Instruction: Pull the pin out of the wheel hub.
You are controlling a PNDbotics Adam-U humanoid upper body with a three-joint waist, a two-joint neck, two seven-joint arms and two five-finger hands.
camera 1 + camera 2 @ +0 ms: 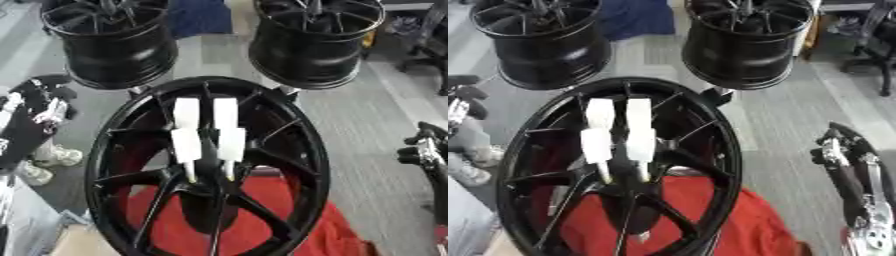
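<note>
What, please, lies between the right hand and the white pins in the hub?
Only the wheel's black spokes and rim, then bare grey floor up to the right hand; pins untouched, right eye view.

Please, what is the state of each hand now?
Left hand: cannot be told, away from the wheel hub.
Right hand: cannot be told, holding nothing visible.

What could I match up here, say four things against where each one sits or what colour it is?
Things:
1. white pins
2. red cloth
3. left hand
4. right hand

Descriptions:
A. at the view's right edge
B. under the near wheel hub
C. stuck in the hub's middle
D. at the view's left edge

Pairs: 1-C, 2-B, 3-D, 4-A
</note>
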